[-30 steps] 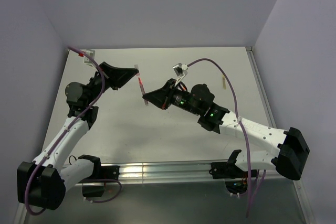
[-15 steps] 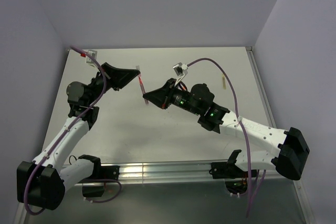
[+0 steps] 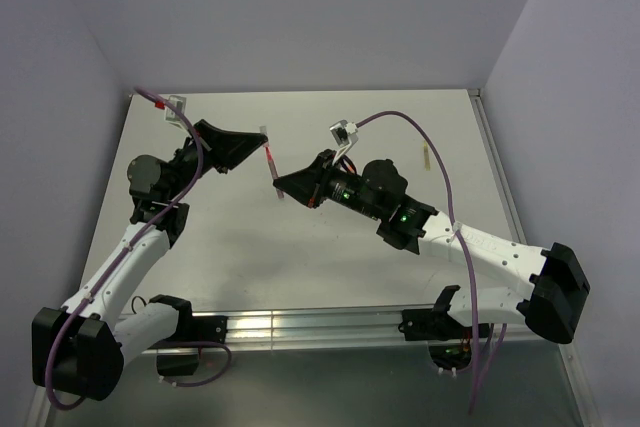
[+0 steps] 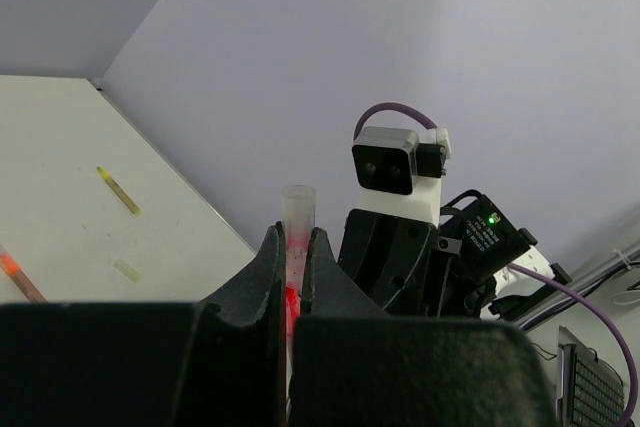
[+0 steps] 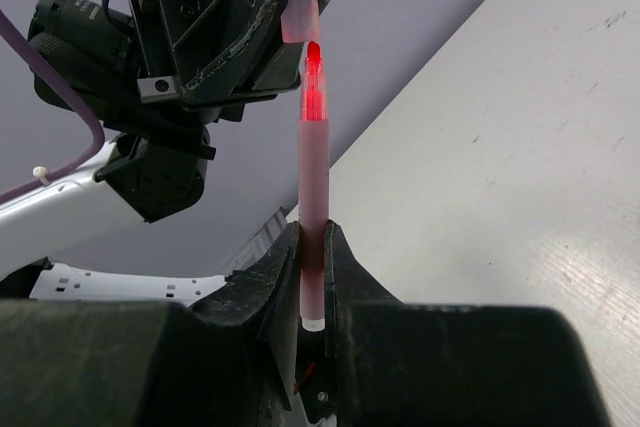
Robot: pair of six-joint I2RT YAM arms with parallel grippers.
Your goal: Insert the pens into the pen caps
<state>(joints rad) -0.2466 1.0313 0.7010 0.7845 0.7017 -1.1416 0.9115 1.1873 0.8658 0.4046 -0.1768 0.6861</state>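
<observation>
1. worktop: pale, flat, walled on three sides. both arms reach over its middle from the near edge.
2. left arm and right arm: angled toward each other, with the hands meeting above the far half of the worktop.
3. right hand: fingers pressed onto the lower barrel of a red pen, pinching it. the pen stands out past the fingertips and points at the left hand.
4. left hand: fingers pinching a pale pink cap, which sticks out beyond the fingertips.
5. red pen and pale pink cap are both held in the air, not on the worktop. in the right wrist view the pen's red tip sits at the cap's open end, roughly in line with it. whether it has entered cannot be told.
6. tan-olive pen: lies flat on the worktop toward the far right, well apart from both hands.
7. pale yellow-green cap: a short stub on the worktop near the tan-olive pen, not touching it.
</observation>
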